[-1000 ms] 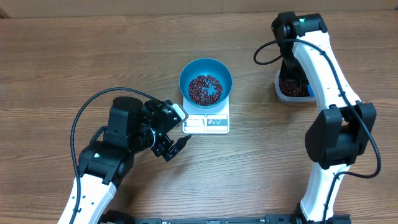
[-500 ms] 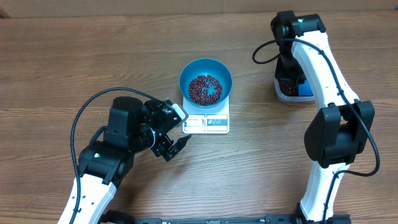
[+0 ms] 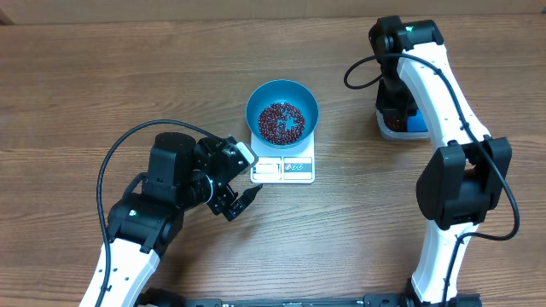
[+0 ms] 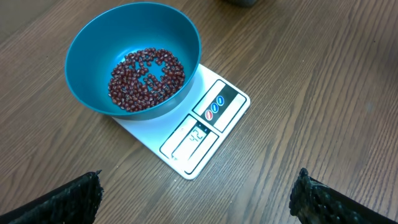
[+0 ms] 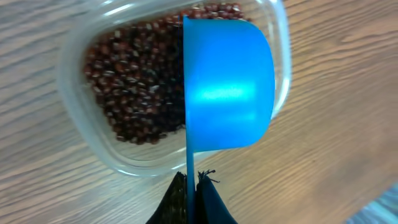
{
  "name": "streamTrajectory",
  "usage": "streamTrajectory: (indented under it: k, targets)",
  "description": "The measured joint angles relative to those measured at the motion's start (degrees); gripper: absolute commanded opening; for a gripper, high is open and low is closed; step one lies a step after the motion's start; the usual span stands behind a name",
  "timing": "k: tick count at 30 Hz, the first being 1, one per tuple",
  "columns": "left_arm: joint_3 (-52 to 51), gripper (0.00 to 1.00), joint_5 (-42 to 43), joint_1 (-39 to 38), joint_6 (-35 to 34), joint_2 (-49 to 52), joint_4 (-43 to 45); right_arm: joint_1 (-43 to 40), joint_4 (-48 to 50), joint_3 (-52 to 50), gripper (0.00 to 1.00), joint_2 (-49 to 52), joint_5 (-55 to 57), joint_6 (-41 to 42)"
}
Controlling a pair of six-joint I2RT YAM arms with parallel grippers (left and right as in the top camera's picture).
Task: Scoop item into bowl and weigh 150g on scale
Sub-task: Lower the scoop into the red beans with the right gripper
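We have a layer of beans (image 4: 146, 78) in the blue bowl (image 4: 87, 53) on the scale (image 4: 214, 112), and its display reads 42. Our right pincer (image 5: 189, 186) is clamped on the scoop (image 5: 227, 87) above the tub (image 5: 87, 137), so more scooping looks likely. The left pincer (image 4: 196, 196) gapes empty.

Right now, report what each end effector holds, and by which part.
Right end effector: shut on the blue scoop by its handle, cup at the tub of beans. Left end effector: open, holding nothing.

Left arm (image 3: 145, 217) folded, left pincer (image 3: 241, 181) spread wide; right arm (image 3: 435, 77) stretched forward, right pincer (image 5: 193, 194) pinched tight on a scoop (image 5: 227, 87).
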Motion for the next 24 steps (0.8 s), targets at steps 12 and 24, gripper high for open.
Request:
streamTrajectory:
  k: [12, 24]
  targets:
    - [0.0, 1.0, 0.0, 0.0, 0.0, 0.0, 0.0, 0.0, 2.5, 0.0, 0.04, 0.0, 3.5, -0.8]
    - [0.0, 1.0, 0.0, 0.0, 0.0, 0.0, 0.0, 0.0, 2.7, -0.4, 0.04, 0.0, 2.8, -1.3]
